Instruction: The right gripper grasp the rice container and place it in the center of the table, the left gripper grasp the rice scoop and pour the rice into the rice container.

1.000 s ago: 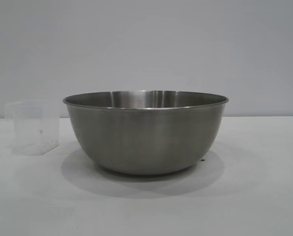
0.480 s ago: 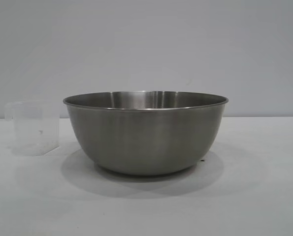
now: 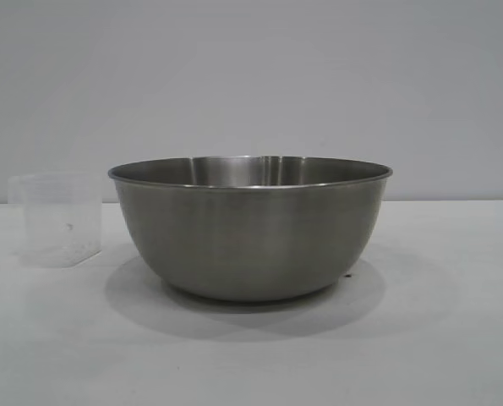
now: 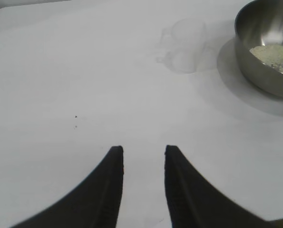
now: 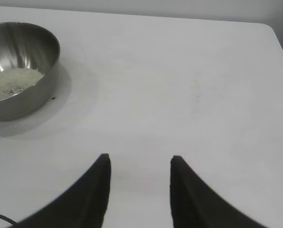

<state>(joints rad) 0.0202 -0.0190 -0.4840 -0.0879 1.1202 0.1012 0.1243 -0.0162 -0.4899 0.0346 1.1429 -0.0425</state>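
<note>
The rice container (image 3: pixel 251 228), a large steel bowl, stands upright in the middle of the white table (image 3: pixel 437 338). It also shows in the left wrist view (image 4: pixel 267 61) and the right wrist view (image 5: pixel 20 71), with rice (image 4: pixel 274 56) heaped on its bottom (image 5: pixel 13 83). The rice scoop (image 3: pixel 58 220), a translucent plastic cup, stands upright on the table left of the bowl; it looks empty (image 4: pixel 186 45). My left gripper (image 4: pixel 143 152) is open and empty above bare table, well away from the scoop. My right gripper (image 5: pixel 139 161) is open and empty, away from the bowl.
A plain grey wall (image 3: pixel 251 76) stands behind the table. The table's far edge and a rounded corner (image 5: pixel 269 28) show in the right wrist view. Neither arm shows in the exterior view.
</note>
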